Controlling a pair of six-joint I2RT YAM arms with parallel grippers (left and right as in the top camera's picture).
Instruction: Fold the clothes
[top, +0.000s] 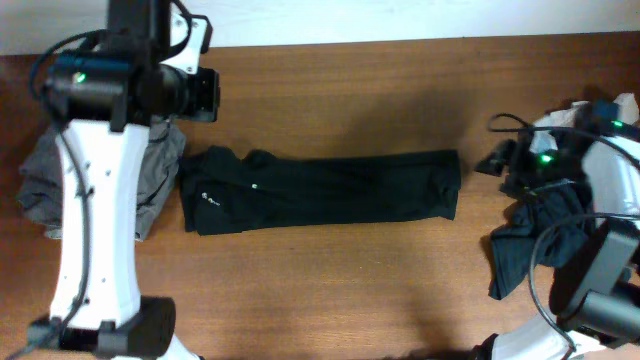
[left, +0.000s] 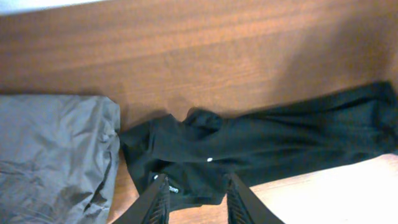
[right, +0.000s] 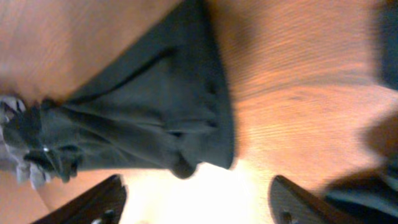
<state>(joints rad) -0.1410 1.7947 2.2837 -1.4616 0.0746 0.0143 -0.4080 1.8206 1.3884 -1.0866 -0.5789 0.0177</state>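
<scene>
Garment (top: 35, 190), grey, part-hidden under L arm (top: 95, 200); L gripper (left: 196, 178), R gripper (right: 198, 185) both spread, empty.

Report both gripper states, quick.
Left gripper: open, holding nothing.
Right gripper: open wide, holding nothing.

No writing here can be read. The only marking is a small white logo (top: 207, 197) on the black T-shirt (top: 320, 190), at the collar end of the folded shirt. Seen from above it is just a pale squiggle, too small to give letters or a brand. In the left wrist view it (left: 173, 189) is no clearer. A tiny white dot (left: 208, 160) sits near the logo, further from the collar, and carries no text.
</scene>
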